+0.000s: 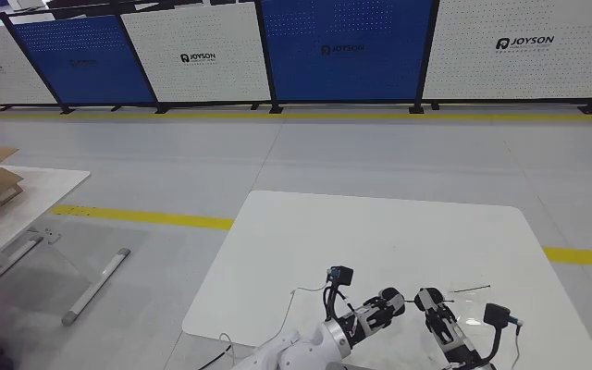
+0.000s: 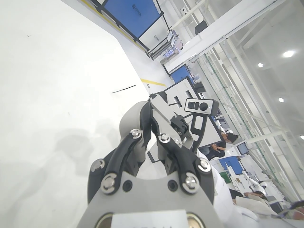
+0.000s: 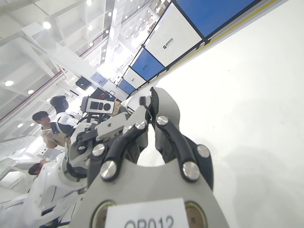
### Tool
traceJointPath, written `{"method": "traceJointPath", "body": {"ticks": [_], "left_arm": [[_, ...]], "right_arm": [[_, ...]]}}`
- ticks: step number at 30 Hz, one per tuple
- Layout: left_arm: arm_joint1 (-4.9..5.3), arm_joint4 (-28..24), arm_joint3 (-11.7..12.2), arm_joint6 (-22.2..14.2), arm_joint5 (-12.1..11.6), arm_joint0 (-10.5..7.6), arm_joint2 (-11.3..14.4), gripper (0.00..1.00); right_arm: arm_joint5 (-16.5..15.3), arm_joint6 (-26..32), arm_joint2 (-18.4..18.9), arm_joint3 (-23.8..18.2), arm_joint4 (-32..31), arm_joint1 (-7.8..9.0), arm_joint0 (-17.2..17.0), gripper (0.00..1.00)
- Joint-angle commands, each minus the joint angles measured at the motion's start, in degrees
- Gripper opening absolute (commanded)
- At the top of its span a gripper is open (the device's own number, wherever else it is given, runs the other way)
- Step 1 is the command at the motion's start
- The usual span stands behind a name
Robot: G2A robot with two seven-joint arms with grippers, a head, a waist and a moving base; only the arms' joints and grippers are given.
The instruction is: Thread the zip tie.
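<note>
**Right pincer clamped on a zip tie by the near edge**

A black zip tie (image 3: pixel 142 100) is pinched in the right pincer (image 3: pixel 150 98). Its square head pokes out beside the fingertips and its strap runs down between the closed fingers. A second zip tie (image 1: pixel 469 290) lies flat and loose on the white surface (image 1: pixel 370 240) towards the near right corner, just beyond the right pincer. The left pincer (image 2: pixel 150 104) sits just beside the right one over the near edge, with its fingers pressed together (whether anything is caught between them cannot be told).
</note>
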Motion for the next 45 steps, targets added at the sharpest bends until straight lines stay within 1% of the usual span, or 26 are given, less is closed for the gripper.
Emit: {"method": "traceJointPath", "body": {"ticks": [1, 8, 12, 13, 15, 16, 21, 24, 32, 38, 41, 42, 43, 45], "left_arm": [[0.01, -0.1, 0.0, 0.1, 0.0, 0.07, -0.1, 0.0], [0.03, -0.1, -0.2, 0.1, -0.1, 0.18, -0.2, 0.0], [-0.05, -0.7, -0.1, 0.3, 0.4, 0.08, -0.2, 0.0], [-0.07, -0.8, 0.0, 0.3, 0.5, 0.05, -0.2, 0.0], [-0.1, -0.9, 0.1, 0.3, 0.6, 0.01, -0.2, 0.0], [-0.11, -0.9, 0.2, 0.3, 0.6, -0.02, -0.2, 0.0], [-0.17, -1.0, 0.4, 0.2, 0.8, -0.21, -0.1, 0.0], [-0.2, -1.0, 0.4, 0.2, 0.9, -0.25, -0.1, 0.0], [-0.27, -2.3, 0.4, 1.4, 1.2, 0.1, -0.7, 0.0], [-0.33, -3.0, 0.4, 2.0, 1.3, 0.3, -0.9, 0.0], [-0.36, -3.1, 0.4, 2.1, 1.2, 0.32, -1.0, 0.0], [-0.37, -3.1, 0.4, 2.1, 1.2, 0.32, -1.0, 0.0], [-0.37, -3.1, 0.4, 2.1, 1.2, 0.33, -1.0, 0.0], [-0.39, -3.0, 0.5, 2.0, 1.1, 0.25, -1.0, 0.0]], "right_arm": [[0.0, -0.1, 0.0, 0.0, -0.1, -0.02, 0.0, 0.0], [0.0, -0.2, -0.1, 0.0, 0.0, -0.09, -0.1, 0.0], [0.2, 0.5, 0.0, 0.1, 0.6, -0.11, 0.0, 0.0], [0.3, 0.8, 0.0, 0.1, 0.9, -0.11, 0.0, 0.09], [0.3, 1.1, 0.1, 0.0, 1.1, -0.11, 0.1, 0.31], [0.2, 1.2, 0.1, 0.0, 1.1, -0.1, 0.1, 0.35], [-0.1, 1.3, 0.1, -0.1, 0.4, -0.06, 0.0, 0.37], [-0.1, 1.3, 0.0, -0.3, 0.2, -0.02, 0.0, 0.37], [-0.1, 1.1, -0.1, -0.2, -0.1, 0.27, -0.1, 0.29], [-0.1, 0.9, -0.2, -0.1, 0.0, 0.49, 0.0, 0.27], [-0.1, 0.7, -0.2, -0.1, 0.1, 0.59, 0.0, 0.23], [-0.1, 0.7, -0.2, -0.1, 0.1, 0.62, 0.0, 0.19], [-0.1, 0.6, -0.3, -0.1, 0.2, 0.65, 0.1, 0.17], [-0.1, 0.5, -0.3, -0.1, 0.3, 0.72, 0.1, 0.16]]}}
